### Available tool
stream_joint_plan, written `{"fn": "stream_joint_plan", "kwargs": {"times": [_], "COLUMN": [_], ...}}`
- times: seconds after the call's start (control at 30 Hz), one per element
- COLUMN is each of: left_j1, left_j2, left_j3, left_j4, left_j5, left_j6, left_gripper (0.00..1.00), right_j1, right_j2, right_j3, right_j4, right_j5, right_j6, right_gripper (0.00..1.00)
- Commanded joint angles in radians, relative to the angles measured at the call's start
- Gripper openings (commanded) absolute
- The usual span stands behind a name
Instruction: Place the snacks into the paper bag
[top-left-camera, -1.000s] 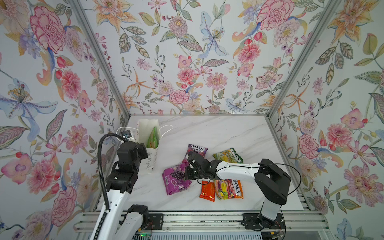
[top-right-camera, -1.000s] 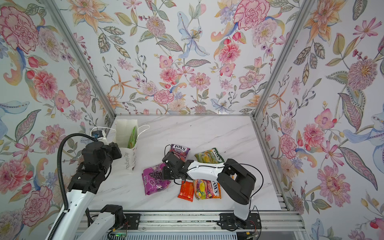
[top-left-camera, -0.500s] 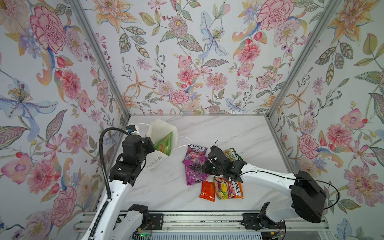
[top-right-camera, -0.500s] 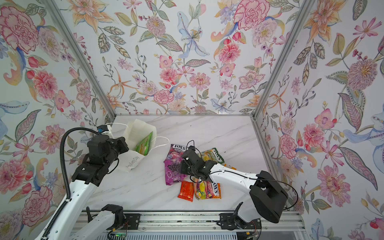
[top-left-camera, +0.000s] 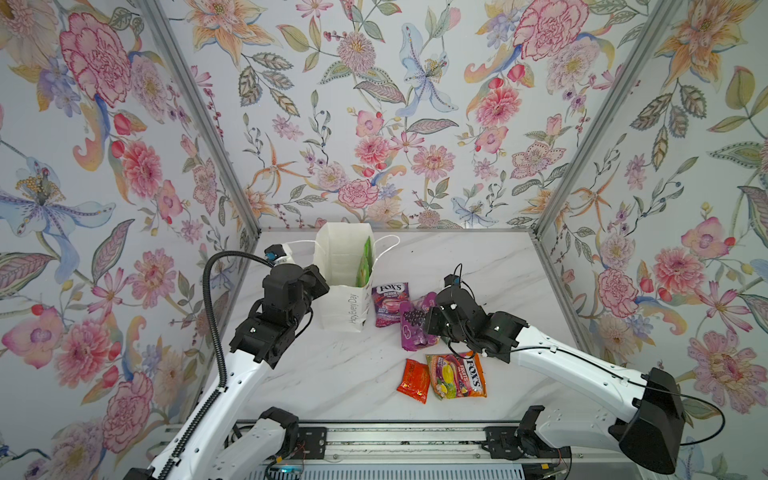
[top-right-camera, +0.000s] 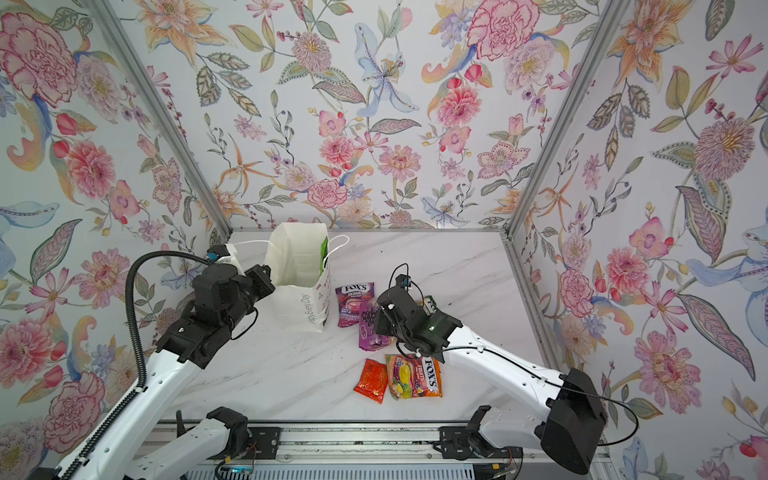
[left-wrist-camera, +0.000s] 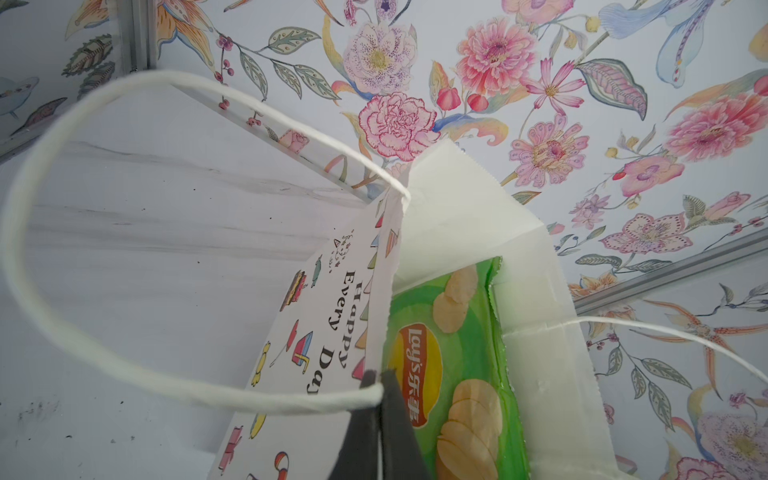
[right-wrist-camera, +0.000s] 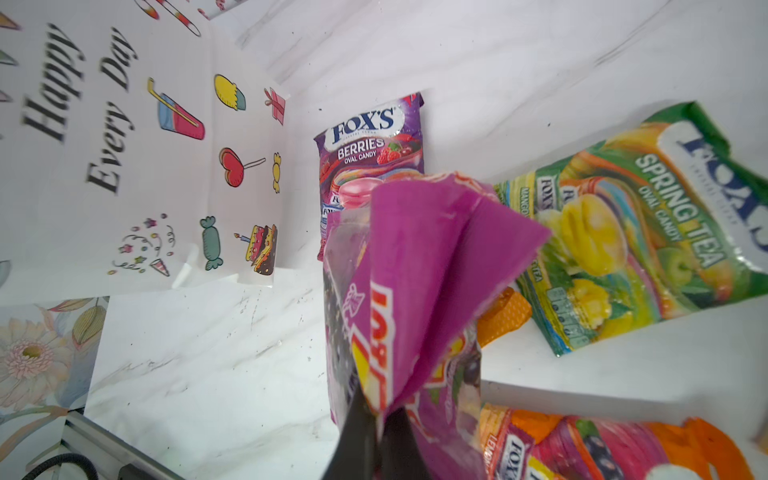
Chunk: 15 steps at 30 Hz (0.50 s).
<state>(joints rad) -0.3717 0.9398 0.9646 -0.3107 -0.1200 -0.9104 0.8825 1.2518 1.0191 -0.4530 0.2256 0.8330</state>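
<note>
The tall white paper bag (top-left-camera: 345, 303) with grey "Happy Every Day" lettering stands with its mouth open at about 10 o'clock on the white marble-look table (top-left-camera: 324, 374). The left tool (left-wrist-camera: 377, 378) is closed tight on the rim of the bag's printed wall, right where one thin white string handle (left-wrist-camera: 291, 405) meets it (jaws pressed together, only paper between). Inside the bag a large green chips bag (left-wrist-camera: 453, 374) stands against the opposite wall.

At 3 o'clock of the paper bag lies a purple FOX'S Berries candy bag (top-left-camera: 388, 301). The right tool (right-wrist-camera: 378, 415) is clamped shut on one edge of a glossy purple grape pack (right-wrist-camera: 419, 266). The pack hangs folded from it at 4 o'clock of the Berries bag, overlapping its corner; whether its lower end rests on the table I cannot tell. A green FOX'S Spring Tea candy bag (right-wrist-camera: 623, 232) lies at 2 o'clock of the grape pack, mostly hidden by the right arm from above. At 6 o'clock of the grape pack lie an orange FOX'S Fruits candy bag (top-left-camera: 457, 376) and, just beside it at 9 o'clock, a small orange-red sachet (top-left-camera: 413, 380).
</note>
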Motion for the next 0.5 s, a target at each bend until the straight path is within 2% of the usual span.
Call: {"fn": "stream_joint_plan", "kwargs": {"times": [0.0, 0.27, 0.47], "left_j1": [-0.007, -0.006, -0.006], "left_j2": [-0.006, -0.072, -0.081], "left_j3": [-0.054, -0.184, -0.187], "left_j4": [0.054, 0.097, 0.120], "left_j5": [-0.030, -0.038, -0.020], "left_j6": [-0.038, -0.017, 0.001], "left_gripper": [0.00, 0.00, 0.00], "right_j1": [-0.002, 0.026, 0.069], "right_j2": [-0.032, 0.025, 0.113], "right_j3": [0.106, 0.328, 0.577], "right_j4": [-0.005, -0.109, -0.168], "right_j5": [0.085, 0.191, 0.241], "right_j6": [-0.052, -0.131, -0.239], "right_gripper": [0.00, 0.00, 0.00]}}
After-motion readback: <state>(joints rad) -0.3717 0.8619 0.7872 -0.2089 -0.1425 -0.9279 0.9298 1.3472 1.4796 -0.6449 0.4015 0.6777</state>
